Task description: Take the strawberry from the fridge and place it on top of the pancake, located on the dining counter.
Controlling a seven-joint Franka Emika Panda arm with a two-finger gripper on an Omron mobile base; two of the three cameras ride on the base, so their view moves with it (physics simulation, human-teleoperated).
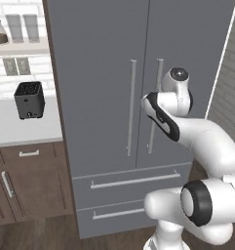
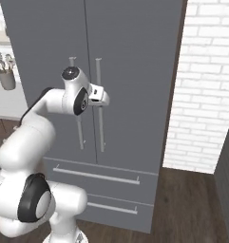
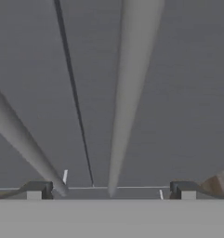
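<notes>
The fingers (image 3: 111, 189) are spread wide and hold nothing, one dark tip at each lower corner of the hand view, with the right door's bar handle (image 3: 129, 93) running up between them. They face the fridge (image 1: 104, 73), whose two doors are both closed. It has two vertical bar handles side by side and two drawers below. A black toaster (image 1: 29, 99) sits on the desk (image 1: 21, 128) to the fridge's left.

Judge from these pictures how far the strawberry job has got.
Done: the arm stands before the fridge. In hand: the open gripper faces the right door's handle, which lies between its fingertips, not gripped. Left: both doors are shut, so opening, fetching the strawberry and placing it all remain.
</notes>
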